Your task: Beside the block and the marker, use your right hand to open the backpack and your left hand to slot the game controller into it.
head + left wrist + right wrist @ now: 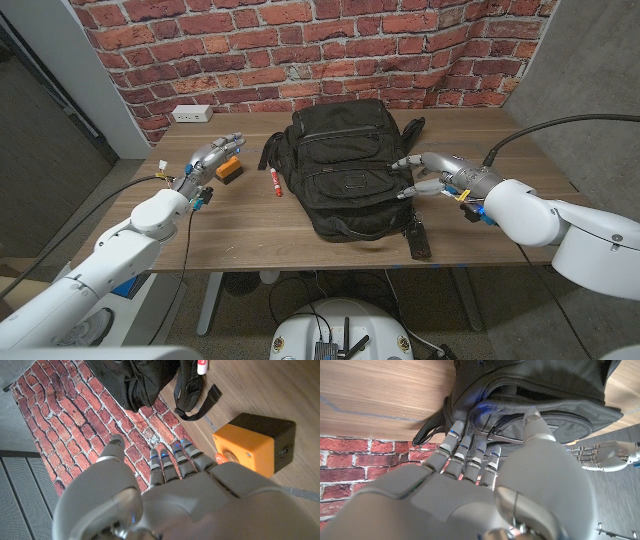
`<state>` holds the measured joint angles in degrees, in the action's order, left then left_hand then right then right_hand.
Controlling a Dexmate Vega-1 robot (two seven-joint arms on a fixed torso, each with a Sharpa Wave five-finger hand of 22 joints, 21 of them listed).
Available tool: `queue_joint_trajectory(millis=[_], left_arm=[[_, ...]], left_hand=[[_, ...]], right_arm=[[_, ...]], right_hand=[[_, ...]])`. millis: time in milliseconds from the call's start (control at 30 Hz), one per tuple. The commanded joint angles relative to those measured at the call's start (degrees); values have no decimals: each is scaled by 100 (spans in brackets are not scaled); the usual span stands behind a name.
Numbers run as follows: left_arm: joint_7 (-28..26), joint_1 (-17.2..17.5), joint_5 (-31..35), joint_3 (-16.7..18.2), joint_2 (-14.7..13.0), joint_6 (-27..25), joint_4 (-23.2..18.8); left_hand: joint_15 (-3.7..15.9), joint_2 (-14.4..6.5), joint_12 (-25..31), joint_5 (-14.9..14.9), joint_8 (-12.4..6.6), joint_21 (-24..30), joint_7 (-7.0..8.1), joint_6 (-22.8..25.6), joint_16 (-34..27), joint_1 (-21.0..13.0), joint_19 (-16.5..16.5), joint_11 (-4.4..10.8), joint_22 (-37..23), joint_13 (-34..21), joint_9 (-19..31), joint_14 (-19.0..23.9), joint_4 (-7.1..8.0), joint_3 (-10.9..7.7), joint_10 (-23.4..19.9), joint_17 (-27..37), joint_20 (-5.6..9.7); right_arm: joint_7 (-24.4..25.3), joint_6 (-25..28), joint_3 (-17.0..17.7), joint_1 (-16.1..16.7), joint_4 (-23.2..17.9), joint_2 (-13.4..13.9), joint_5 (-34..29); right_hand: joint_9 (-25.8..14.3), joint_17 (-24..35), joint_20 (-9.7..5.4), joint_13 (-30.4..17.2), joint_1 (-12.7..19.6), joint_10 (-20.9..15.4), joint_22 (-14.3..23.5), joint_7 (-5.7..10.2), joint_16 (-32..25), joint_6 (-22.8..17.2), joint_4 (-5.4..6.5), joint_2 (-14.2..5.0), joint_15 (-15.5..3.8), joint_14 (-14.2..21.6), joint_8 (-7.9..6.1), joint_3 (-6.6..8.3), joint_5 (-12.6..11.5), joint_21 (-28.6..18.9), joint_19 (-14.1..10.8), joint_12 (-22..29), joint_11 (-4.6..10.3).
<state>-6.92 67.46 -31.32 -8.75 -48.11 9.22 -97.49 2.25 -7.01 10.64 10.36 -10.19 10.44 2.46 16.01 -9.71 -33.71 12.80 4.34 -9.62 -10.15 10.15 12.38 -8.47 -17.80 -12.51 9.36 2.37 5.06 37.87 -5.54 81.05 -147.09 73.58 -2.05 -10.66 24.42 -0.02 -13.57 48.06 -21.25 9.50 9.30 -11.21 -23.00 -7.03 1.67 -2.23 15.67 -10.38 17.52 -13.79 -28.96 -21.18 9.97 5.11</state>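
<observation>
A black tag (417, 241) lies on the wooden table (250, 235) at the backpack's (345, 170) near right corner. The right hand (430, 176), fingers spread and empty, touches the backpack's right side. Left of the backpack lie the red marker (275, 182), then the orange-and-black block (229, 168), with the left hand (208, 160) open and empty just beside it. A white power strip (191, 114) sits farthest, by the brick wall (300, 45).

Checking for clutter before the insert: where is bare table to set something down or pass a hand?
Bare wood lies between the backpack and the far edge near the power strip, and along the near edge left of the backpack. It is crowded by the left hand: block and marker sit close together.
</observation>
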Motion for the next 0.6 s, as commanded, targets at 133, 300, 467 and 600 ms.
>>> queue_joint_trajectory(millis=[133, 300, 467, 600], left_arm=[[-50, -60, 63, -80, 177, 237, 137], [54, -182, 43, -144, 274, 377, 289], [-8, -228, 78, -182, 400, 522, 364], [-62, -280, 106, -237, 554, 674, 474]], left_hand=[[175, -9, -4, -22, 23, 22, 17, -156, -2, 106, -22, -37, -7, 3, -2, -90, 12, -29, 50, 9, 450], [155, -19, -31, -32, 48, 7, 7, -319, 4, 208, -89, -75, -8, 3, -2, -177, 43, -21, 166, 16, 470], [94, -24, -35, -35, 49, -7, -2, -441, 16, 279, -166, -139, -8, 3, -3, -280, 50, -21, 243, 16, 477], [90, -30, -34, -37, 44, -5, -2, -460, 12, 307, -174, -136, -8, 3, -3, -295, 59, -20, 260, 17, 477]], right_arm=[[439, -919, 544, 501, 644, -767, 94], [548, -1173, 370, 298, 911, -1047, 73], [623, -1396, 217, 91, 1155, -1252, 85], [657, -1484, 121, -68, 1301, -1355, 94]], right_hand=[[-16, -22, -29, 20, -215, 91, 7, -53, -54, 88, 95, -41, -69, -58, -11, -37, -20, 70, -20, 41, -22], [-18, -45, -57, 43, -411, 136, 8, -99, -58, 159, 172, -73, -59, -94, -6, -94, 2, 121, -24, 52, -55], [-19, -64, -84, 63, -602, 162, 8, -130, -68, 228, 252, -112, -56, -112, -3, -150, 33, 166, -35, 64, -64], [-19, -74, -115, 73, -698, 169, 8, -150, -72, 251, 291, -137, -57, -125, -6, -177, 50, 190, -45, 72, -79]])
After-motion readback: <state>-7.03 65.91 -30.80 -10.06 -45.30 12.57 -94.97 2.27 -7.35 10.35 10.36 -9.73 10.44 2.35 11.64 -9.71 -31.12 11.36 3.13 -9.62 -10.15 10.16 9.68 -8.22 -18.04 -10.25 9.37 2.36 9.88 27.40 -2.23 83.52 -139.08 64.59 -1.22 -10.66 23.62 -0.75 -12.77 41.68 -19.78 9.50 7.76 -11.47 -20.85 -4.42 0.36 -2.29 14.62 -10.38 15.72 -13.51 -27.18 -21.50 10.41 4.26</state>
